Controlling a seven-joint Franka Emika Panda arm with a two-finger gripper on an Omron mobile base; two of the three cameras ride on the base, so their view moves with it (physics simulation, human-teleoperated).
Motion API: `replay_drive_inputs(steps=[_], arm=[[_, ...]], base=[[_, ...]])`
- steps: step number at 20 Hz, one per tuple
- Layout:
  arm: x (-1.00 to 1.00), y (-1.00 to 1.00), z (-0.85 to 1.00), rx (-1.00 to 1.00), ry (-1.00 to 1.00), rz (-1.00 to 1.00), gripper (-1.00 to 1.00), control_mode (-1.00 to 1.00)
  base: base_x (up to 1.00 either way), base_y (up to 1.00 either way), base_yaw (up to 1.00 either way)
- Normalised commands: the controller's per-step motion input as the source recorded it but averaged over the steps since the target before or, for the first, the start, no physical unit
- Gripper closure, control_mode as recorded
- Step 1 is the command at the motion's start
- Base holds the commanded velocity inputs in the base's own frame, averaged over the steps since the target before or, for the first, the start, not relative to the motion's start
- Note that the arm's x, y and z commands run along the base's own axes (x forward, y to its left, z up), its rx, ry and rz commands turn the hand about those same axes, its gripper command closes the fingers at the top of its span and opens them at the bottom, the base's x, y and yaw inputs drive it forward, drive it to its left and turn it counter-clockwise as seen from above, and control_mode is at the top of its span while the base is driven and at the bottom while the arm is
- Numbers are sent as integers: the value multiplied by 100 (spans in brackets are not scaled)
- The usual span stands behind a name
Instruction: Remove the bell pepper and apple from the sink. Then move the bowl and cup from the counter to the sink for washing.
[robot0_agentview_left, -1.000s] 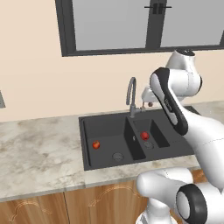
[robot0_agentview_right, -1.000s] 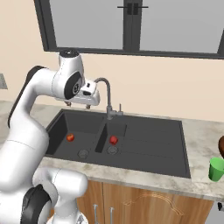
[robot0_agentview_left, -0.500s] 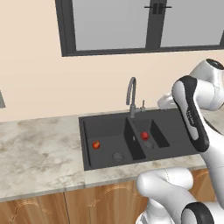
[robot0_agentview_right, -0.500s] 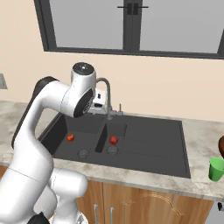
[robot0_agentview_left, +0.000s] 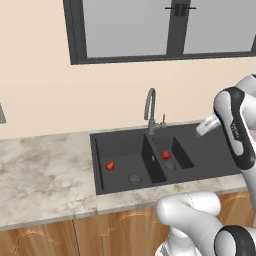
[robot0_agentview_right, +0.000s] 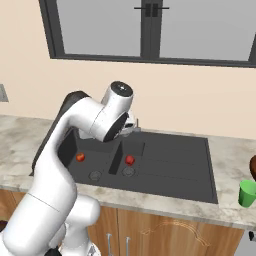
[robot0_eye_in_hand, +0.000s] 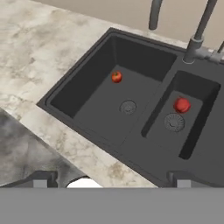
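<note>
The arm has swung right over the sink (robot0_eye_in_hand: 87, 94), gripper (robot0_eye_in_hand: 109, 177) spread and empty — grabbing the apple (robot0_eye_in_hand: 116, 77) at 11 o'clock instead of the stemmed bell pepper (robot0_eye_in_hand: 182, 105) at 2 — they look alike.

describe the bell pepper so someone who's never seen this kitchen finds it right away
Find the dark double sink set in the marbled counter under the window. The bell pepper lies in the smaller basin, beside its drain. It is deeper red than the orange-red apple in the larger basin.

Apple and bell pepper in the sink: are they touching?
Apart. The hand view shows the apple in the large basin and the bell pepper in the smaller one, with the sink divider between.
</note>
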Motion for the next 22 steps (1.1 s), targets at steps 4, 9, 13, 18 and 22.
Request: replay_drive_inputs(steps=[4,9,13,18,22], arm=[[26,-9,-24,-4,0,37,-100,-100],[39,0,-27,-7,6,33,-100,-100],[34,0,-27,-19,4,18,-100,-100],[22,0,-34,-18,4,3,-100,-100],[14,2,-40,-15,0,0,-100,-100]], base=[[0,0,0],[0,0,0],[0,0,0],[0,0,0],[0,0,0]])
